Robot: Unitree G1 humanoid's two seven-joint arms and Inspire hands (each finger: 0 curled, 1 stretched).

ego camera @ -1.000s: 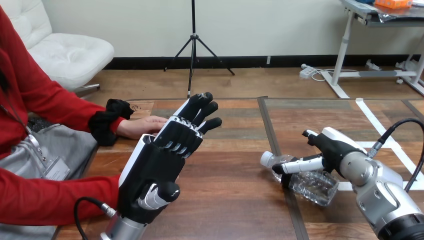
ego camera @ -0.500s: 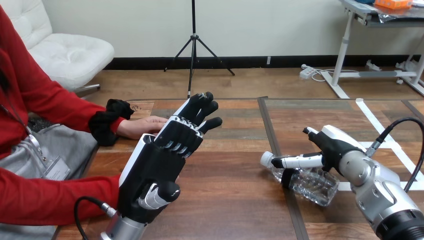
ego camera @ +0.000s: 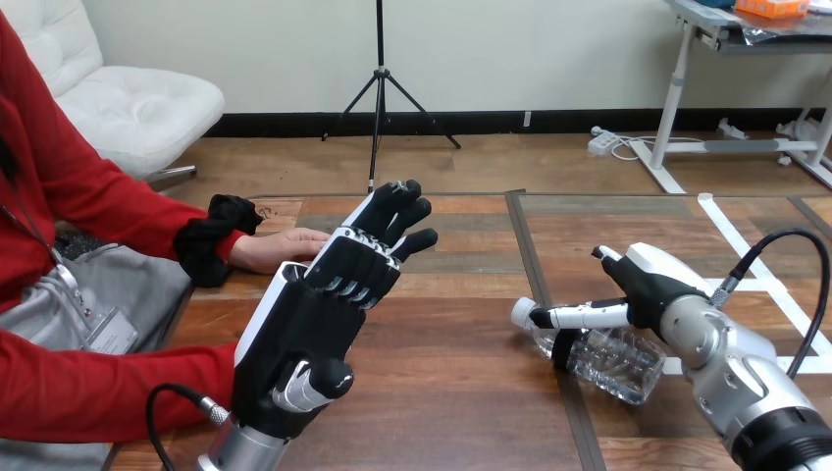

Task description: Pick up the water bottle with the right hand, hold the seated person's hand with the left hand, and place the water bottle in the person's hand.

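Water bottle (ego camera: 613,361): clear, white cap, black band, lying sideways, lower right | my right hand (ego camera: 643,285): fingers extended over its neck, contact unclear, shifted slightly up-left since earlier | my left hand (ego camera: 314,314): flat open, centre-left, empty.

right hand (ego camera: 643,289) lifted slightly over the water bottle (ego camera: 608,358), its outstretched finger now nearer the cap end

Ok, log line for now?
left hand: open beside person's hand | right hand: open over water bottle | water bottle: lying on table
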